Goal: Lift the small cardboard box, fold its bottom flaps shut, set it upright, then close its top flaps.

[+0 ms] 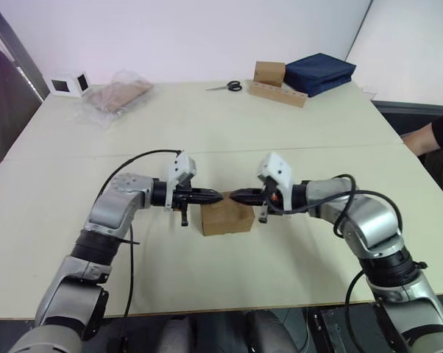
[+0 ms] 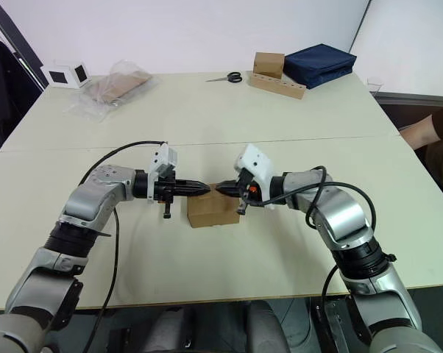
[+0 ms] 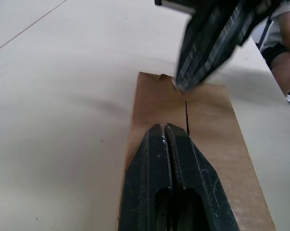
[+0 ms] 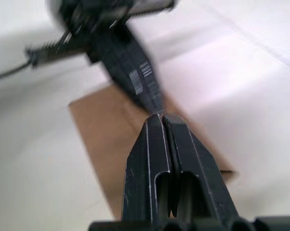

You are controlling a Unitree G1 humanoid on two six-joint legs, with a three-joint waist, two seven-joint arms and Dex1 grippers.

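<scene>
Left claw: left gripper [image 1: 215, 196] sits mid-frame in the left eye view, fingers pressed together on nothing, tip over the box's top.
Right claw: right gripper [image 1: 236, 195] faces it from the right, fingers likewise closed and empty; the two tips are nearly touching.
Box: the box [image 1: 227, 217] rests on the table [image 1: 207, 140] at centre frame, just below both tips. The left wrist view shows its top flaps [image 3: 193, 120] lying flat, with a seam running down the middle.
Contact: whether either tip actually presses the cardboard, I can't tell.
Step in hand: looks like the top flaps being pushed down, or a start before lifting; the pictures don't settle it.
Doing it well: keep both tips on opposite flaps near the seam, press evenly, so the box doesn't slide or tip.
Further out: scissors [image 1: 227, 86] at the upper centre, a dark blue bag [image 1: 319, 72] at the upper right, a plastic bag [image 1: 117, 95] at the upper left.
Edge: a person's arm [image 1: 431, 136] at the right edge.
</scene>
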